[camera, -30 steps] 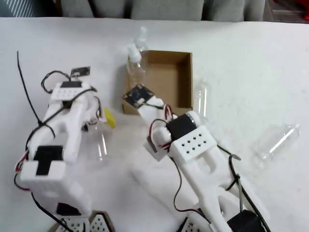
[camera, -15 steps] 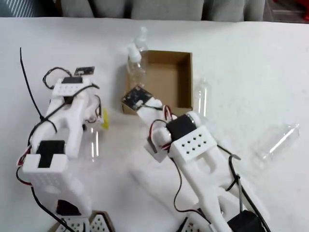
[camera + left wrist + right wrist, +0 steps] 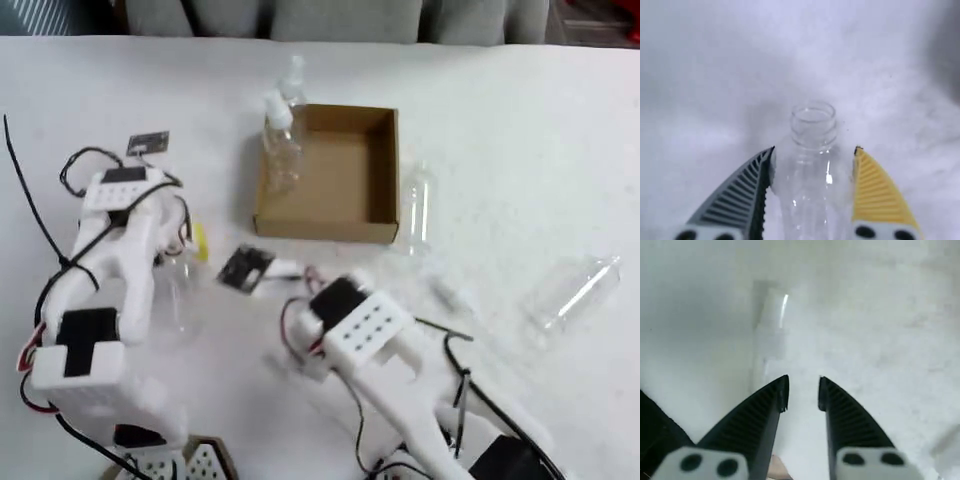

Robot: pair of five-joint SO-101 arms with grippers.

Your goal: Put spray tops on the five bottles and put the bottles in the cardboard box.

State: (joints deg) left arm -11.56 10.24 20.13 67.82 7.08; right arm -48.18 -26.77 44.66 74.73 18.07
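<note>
— Three of our five bottles have no spray top yet. Which one do we have?

— Our left gripper (image 3: 813,150) is clamped on a clear open-necked plastic bottle (image 3: 813,122). The grey and yellow fingers press its shoulders, and its long axis runs along the fingers, neck past the tips.

— And the other arm?

— Our right gripper (image 3: 802,390) is empty, with its black fingers slightly apart. It hangs over the white table (image 3: 520,130) near that bottle, on the side toward the brown cardboard box (image 3: 325,228). It is free, so we judge it should bring the top.

— Where is a loose top?

— A white one lies on the table, near the bare bottle beside the box. One bare bottle (image 3: 417,205) lies just beside the box, and the other bare bottle (image 3: 575,288) is well apart. Of the two spray-topped bottles (image 3: 281,140) at the box's far corner, the nearer may stand inside.
</note>
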